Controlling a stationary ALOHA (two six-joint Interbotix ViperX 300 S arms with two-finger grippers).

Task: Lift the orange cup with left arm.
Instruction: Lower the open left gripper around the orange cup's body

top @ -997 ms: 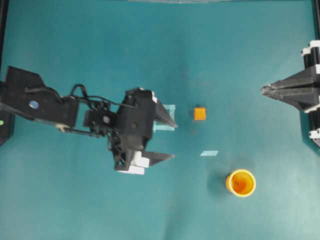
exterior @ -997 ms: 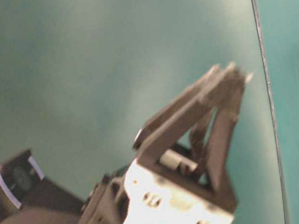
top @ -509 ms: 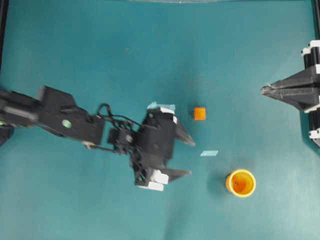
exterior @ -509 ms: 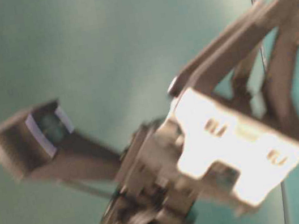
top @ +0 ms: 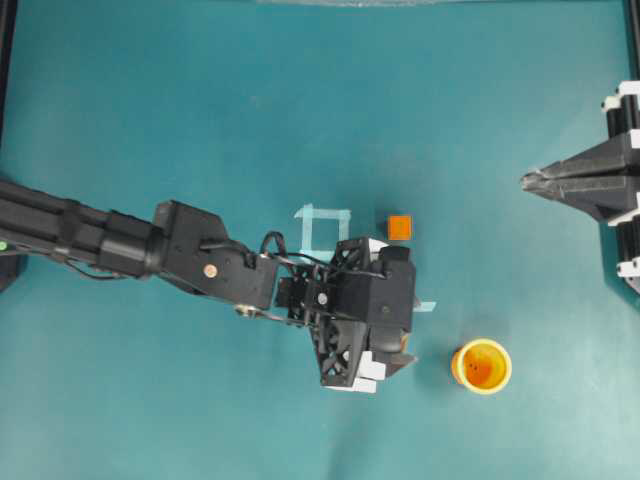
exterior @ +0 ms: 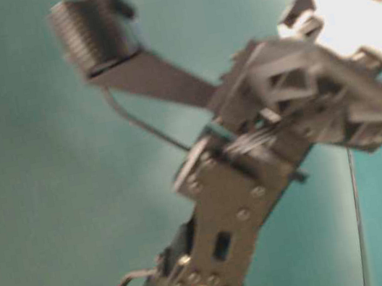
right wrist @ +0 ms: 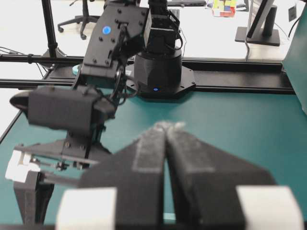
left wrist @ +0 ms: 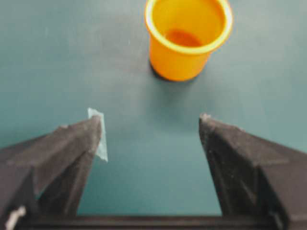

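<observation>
The orange cup (top: 481, 365) stands upright on the teal table, at the lower right in the overhead view. In the left wrist view the cup (left wrist: 188, 38) stands ahead of the jaws, slightly right of centre, with a clear gap of table between it and them. My left gripper (top: 408, 322) is open and empty, just left of the cup, tilted downward. It also shows in the left wrist view (left wrist: 151, 122) with its jaws wide apart. My right gripper (top: 527, 180) is shut and empty at the right edge, and its closed tips show in the right wrist view (right wrist: 168, 125).
A small orange cube (top: 400, 227) lies just above the left gripper. A pale tape square (top: 322, 228) and a tape strip (top: 427, 306) mark the table; the strip also shows beside the left finger (left wrist: 100, 139). The left arm (exterior: 255, 176) fills the table-level view, blurred.
My left arm has stretched out to the right and slightly down the overhead view, bringing the open gripper close to the cup. The cup, cube and right gripper have not moved.
</observation>
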